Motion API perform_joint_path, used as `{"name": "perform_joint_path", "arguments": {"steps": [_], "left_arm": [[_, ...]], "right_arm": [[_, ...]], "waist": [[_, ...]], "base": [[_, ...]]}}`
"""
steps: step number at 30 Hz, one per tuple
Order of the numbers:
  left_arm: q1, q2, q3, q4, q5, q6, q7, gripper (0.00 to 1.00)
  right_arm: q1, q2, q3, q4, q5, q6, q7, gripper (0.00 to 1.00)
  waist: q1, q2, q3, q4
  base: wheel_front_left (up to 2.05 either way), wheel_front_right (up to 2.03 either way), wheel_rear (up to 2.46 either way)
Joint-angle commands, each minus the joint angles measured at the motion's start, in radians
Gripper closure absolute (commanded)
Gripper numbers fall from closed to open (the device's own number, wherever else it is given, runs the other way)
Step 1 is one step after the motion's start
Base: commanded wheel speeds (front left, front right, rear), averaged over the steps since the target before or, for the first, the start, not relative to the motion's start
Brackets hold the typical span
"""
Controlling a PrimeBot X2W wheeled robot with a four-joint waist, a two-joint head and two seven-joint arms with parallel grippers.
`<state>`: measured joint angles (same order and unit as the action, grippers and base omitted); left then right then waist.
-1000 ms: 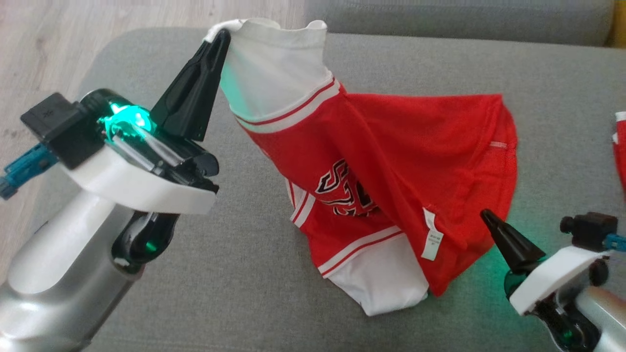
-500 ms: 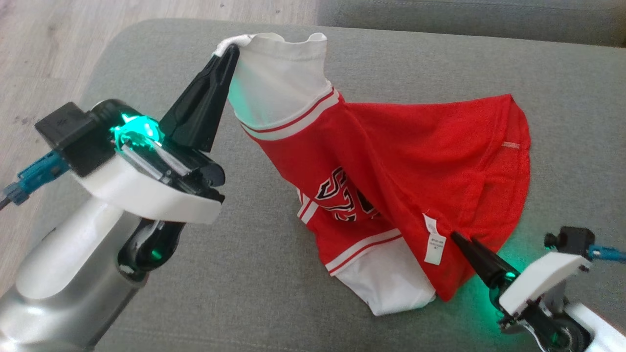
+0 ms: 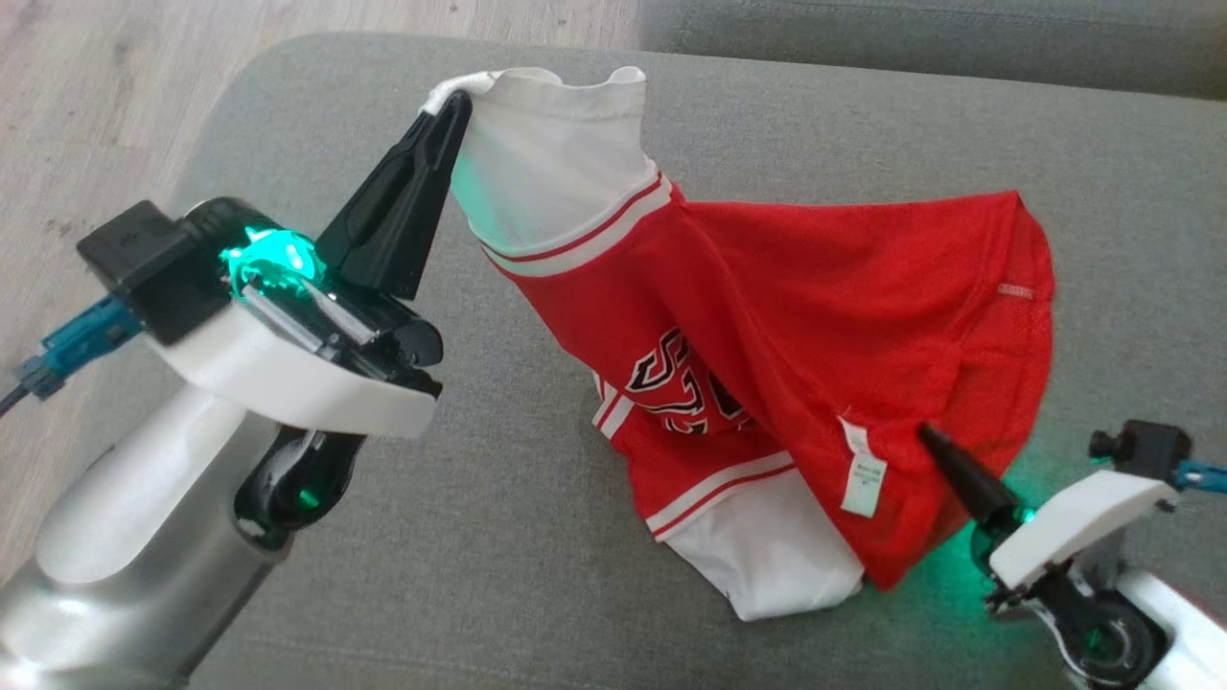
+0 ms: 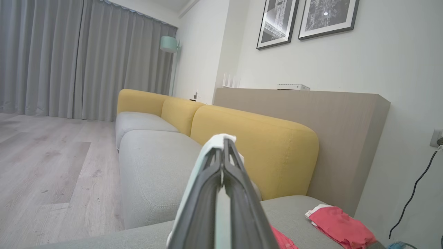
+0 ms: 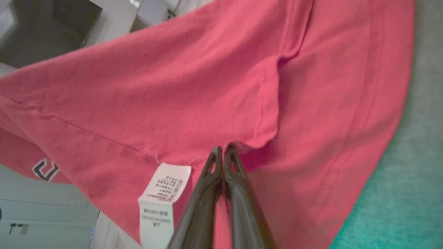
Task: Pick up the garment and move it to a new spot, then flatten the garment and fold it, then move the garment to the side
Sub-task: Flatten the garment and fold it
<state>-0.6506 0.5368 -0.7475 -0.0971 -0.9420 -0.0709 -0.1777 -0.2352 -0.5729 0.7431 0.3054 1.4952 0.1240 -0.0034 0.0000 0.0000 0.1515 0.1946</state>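
Observation:
The garment is a red jersey with white sleeves and a black-and-white print, draped over the grey sofa seat. My left gripper is shut on the edge of one white sleeve and holds it raised above the seat. In the left wrist view, white cloth sticks out between the tips of that gripper. My right gripper is at the red lower hem, right of the white care label. The right wrist view shows this gripper with its fingers together, pinching the hem of the garment.
A second red and white cloth lies on the seat to the right. Yellow backrests line the far side of the sofa. Wooden floor borders the seat's left edge.
My right gripper moved from just beside the garment in to its red hem near the label and closed there. The left gripper kept hold of the raised sleeve. The head camera shifted slightly.

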Motion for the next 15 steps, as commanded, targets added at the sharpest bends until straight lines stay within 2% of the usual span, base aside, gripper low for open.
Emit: {"name": "perform_joint_path", "arguments": {"steps": [1,4,7,9,10,15], "left_arm": [[-0.051,0.031,0.048,-0.018,-0.001,0.002,-0.010,1.00],[-0.046,0.037,0.056,-0.016,0.004,0.002,-0.022,1.00],[-0.039,0.052,0.066,-0.020,0.011,0.003,-0.032,1.00],[-0.034,0.068,0.075,-0.028,0.017,0.002,-0.037,1.00],[-0.031,0.088,0.086,-0.040,0.026,0.003,-0.042,1.00],[-0.051,0.136,0.118,-0.092,0.058,0.004,-0.050,1.00]], "right_arm": [[-0.002,-0.036,-0.005,-0.035,-0.015,0.007,-0.034,1.00],[0.010,-0.073,-0.029,-0.089,-0.028,0.007,-0.098,1.00],[0.018,-0.136,-0.071,-0.169,-0.039,0.007,-0.163,1.00],[0.019,-0.191,-0.107,-0.220,-0.053,0.007,-0.199,1.00],[0.016,-0.248,-0.155,-0.267,-0.069,0.007,-0.225,1.00],[-0.006,-0.380,-0.302,-0.364,-0.120,0.007,-0.251,1.00]], "waist": [[0.0000,0.0000,-0.005,-0.003],[0.0000,0.0000,-0.026,-0.011],[0.0000,0.0000,-0.058,-0.028],[0.0000,0.0000,-0.082,-0.044],[0.0000,0.0000,-0.109,-0.059],[0.0000,0.0000,-0.159,-0.090]], "base": [[0.00,0.00,0.00],[0.00,0.00,0.00],[0.00,0.00,0.00],[0.00,0.00,0.00],[0.00,0.00,0.00],[0.00,0.00,0.00]]}}
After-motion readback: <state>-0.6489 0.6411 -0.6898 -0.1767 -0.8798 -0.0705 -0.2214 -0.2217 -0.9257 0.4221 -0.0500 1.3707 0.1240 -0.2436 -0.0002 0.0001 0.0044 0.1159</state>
